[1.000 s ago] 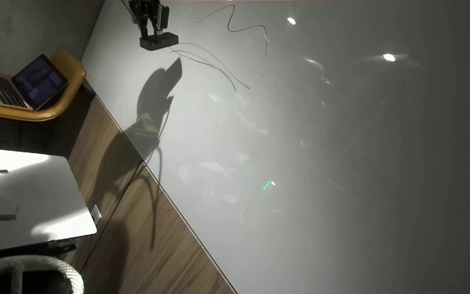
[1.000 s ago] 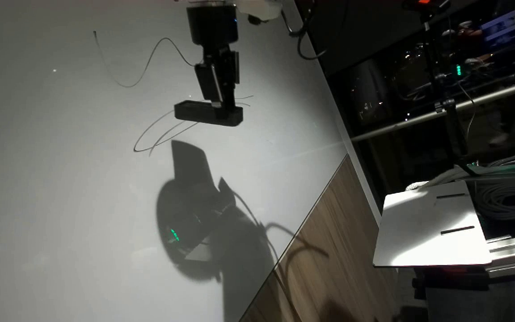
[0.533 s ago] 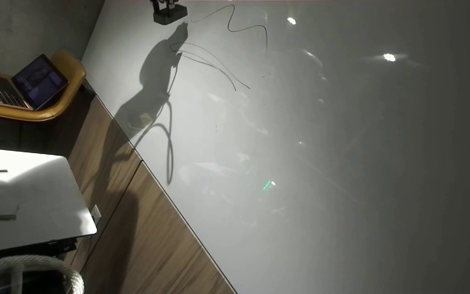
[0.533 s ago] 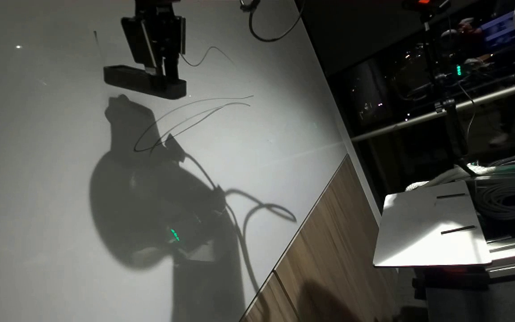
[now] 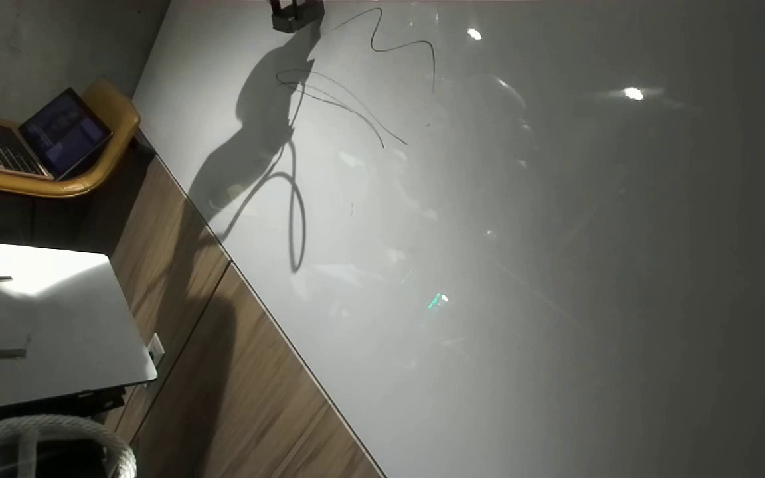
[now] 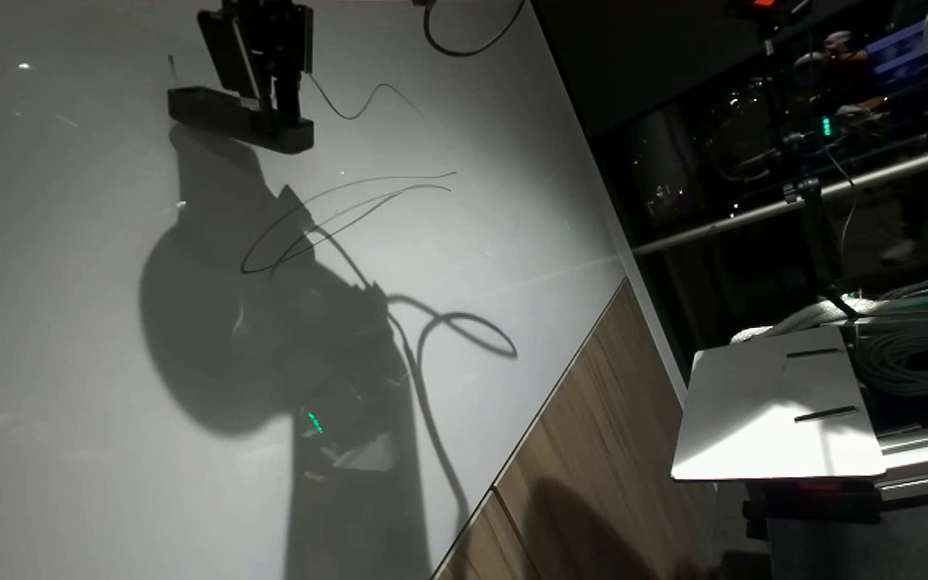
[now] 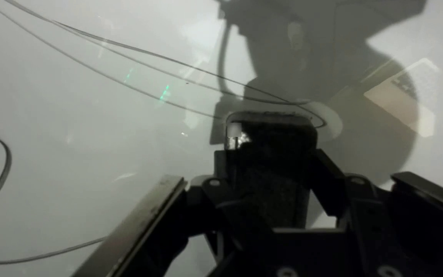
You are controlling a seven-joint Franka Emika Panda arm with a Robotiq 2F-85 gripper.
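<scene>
My gripper [image 6: 271, 109] is shut on a black, eraser-like block [image 6: 214, 114] with rounded corners. In an exterior view the block [image 5: 297, 17] shows at the top edge, with most of the gripper out of frame. In the wrist view the fingers [image 7: 270, 169] clasp both sides of the block [image 7: 275, 132]. The block is over a glossy white surface [image 5: 522, 372], and its shadow meets it closely; I cannot tell if it touches. A thin dark wavy line [image 5: 374, 43] and a looped line [image 5: 364, 119] run on the surface; both also show in the wrist view.
Wood panels [image 5: 269, 385] border the white surface. A laptop [image 5: 64, 136] rests on a yellow chair [image 5: 127, 119]. A pale slotted plate [image 6: 762, 395] stands beyond the panels. A dark cable loop [image 6: 472, 54] hangs near the arm. A white rope [image 5: 57, 425] is in the corner.
The gripper and block have moved toward the top of both exterior views, rightward in one and leftward in another. The block's shadow has come closer to it. The drawn lines look the same.
</scene>
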